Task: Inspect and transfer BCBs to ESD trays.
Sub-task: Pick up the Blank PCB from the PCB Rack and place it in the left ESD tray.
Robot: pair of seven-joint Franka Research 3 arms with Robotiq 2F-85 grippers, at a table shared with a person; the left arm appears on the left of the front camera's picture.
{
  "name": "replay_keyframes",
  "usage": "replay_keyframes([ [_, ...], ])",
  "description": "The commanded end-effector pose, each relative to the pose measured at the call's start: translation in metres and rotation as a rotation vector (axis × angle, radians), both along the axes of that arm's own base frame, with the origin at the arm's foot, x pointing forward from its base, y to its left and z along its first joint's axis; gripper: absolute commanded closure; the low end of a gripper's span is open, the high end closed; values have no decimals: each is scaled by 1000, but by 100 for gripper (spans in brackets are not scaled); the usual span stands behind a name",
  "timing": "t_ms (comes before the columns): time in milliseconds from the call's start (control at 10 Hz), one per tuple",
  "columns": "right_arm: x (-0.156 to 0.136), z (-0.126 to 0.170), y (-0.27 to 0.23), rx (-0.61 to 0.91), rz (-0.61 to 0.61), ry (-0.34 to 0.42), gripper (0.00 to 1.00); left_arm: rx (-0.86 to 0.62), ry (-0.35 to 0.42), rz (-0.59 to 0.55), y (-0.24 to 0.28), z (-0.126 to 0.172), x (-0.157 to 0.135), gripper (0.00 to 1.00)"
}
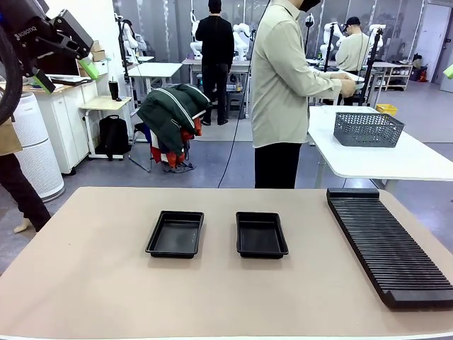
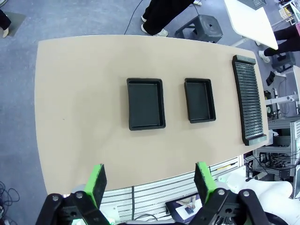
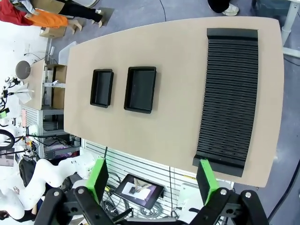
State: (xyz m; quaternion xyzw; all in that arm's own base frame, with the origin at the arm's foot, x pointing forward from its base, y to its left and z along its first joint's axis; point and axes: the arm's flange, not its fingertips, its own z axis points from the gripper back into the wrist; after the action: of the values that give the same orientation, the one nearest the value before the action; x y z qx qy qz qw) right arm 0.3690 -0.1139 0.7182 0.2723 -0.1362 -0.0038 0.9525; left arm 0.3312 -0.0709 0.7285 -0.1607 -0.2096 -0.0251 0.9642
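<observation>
A: Trays?

B: Left ESD tray [image 1: 175, 234] and right ESD tray [image 1: 261, 234] sit side by side mid-table [image 1: 85, 283], a gap between them. Both floors are bare, nothing loaded.

A: BCBs?

B: None on the table, none in either tray. The slotted rack [image 1: 389, 244] along the robot's right side reads all black. A person [image 1: 283, 78] at the far side is turned toward a white side table [image 1: 396, 161] with a grey mesh basket [image 1: 368, 129] on it. Their hands [image 1: 347, 85] hold something pale. Can't tell if it's boards.

A: Grippers?

B: Left gripper [image 2: 151, 183] is high above the near edge, jaws spread wide, holding nothing. Right gripper [image 3: 152, 179] is the same: wide open, empty, looking down on the table from the rack side.

A: Step?

B: Looks like the very start, waiting on stock. Zero transferred.

A: Next move?

B: A board has to come within reach first, probably from the person. After that it's a thin flat part: pinch it by the edges, keep it level, check the face, then lay it flat inside a tray rim.
</observation>
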Motion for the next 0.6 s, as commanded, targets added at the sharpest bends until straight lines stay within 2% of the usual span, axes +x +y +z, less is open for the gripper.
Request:
replay_keyframes([
  [0, -8, -4, 8, -18, -34, 18, 0, -6, 8, 17, 1, 0, -1, 0],
  [100, -8, -4, 10, -24, -38, 35, 0, 9, 13, 20, 1, 0, -1, 0],
  [200, -2, 1, 4, -6, -6, 5, 0, 0, 0, 0, 0, 0, 0, 0],
  [500, -2, 1, 4, -6, -6, 5, 0, 0, 0, 0, 0, 0, 0, 0],
])
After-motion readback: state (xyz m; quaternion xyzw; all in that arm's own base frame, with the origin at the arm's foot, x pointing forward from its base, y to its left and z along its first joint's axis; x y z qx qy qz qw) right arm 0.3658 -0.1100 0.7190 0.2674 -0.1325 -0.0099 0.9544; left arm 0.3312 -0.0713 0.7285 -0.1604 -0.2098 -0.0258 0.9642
